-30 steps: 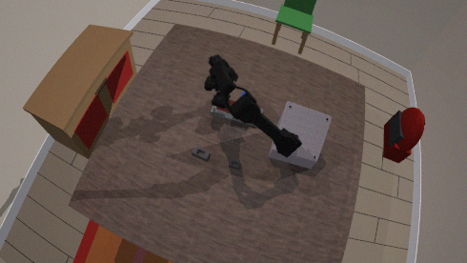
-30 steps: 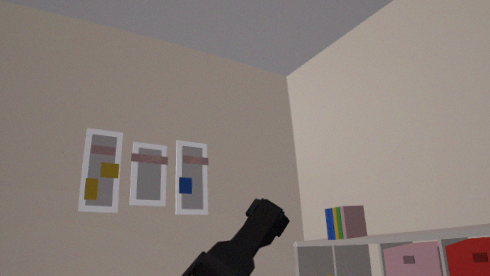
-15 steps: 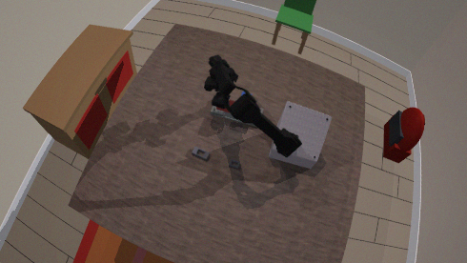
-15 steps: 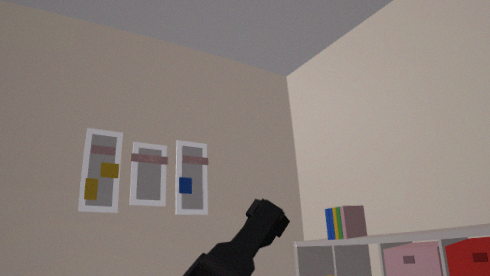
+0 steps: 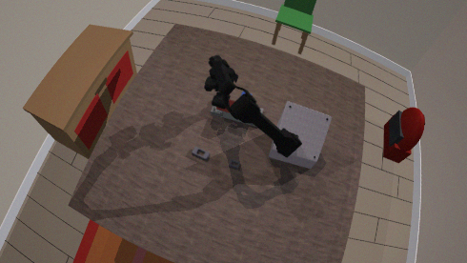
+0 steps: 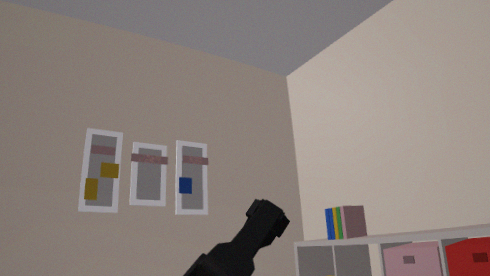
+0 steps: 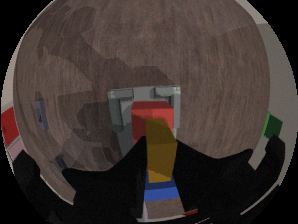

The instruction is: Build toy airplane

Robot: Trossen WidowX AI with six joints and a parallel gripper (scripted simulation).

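toward twelve o'clock of the tabletop (image 5: 157, 171) (image 7: 215, 75), as the top view has it, the grey jig (image 5: 217, 112) (image 7: 115, 107) has the red fuselage (image 5: 233, 103) (image 7: 142, 114) in its cradle, apparently seated, though i can't check it's flat. the gripper (image 5: 220, 100) (image 7: 154, 139) is closed on a yellow block (image 7: 162, 145), likely the tail fin or part of it, over the fuselage. a blue piece (image 7: 161, 194) shows beyond at six o'clock in the wrist view, perhaps the wing; whether it's fitted, i can't say. so i'd guess late work: seating left to confirm, release and retreat not done. both sockets are out of sight, the arm (image 5: 272, 130) (image 6: 242, 252) covers much of the jig from above, and the exterior view cuts the build off.
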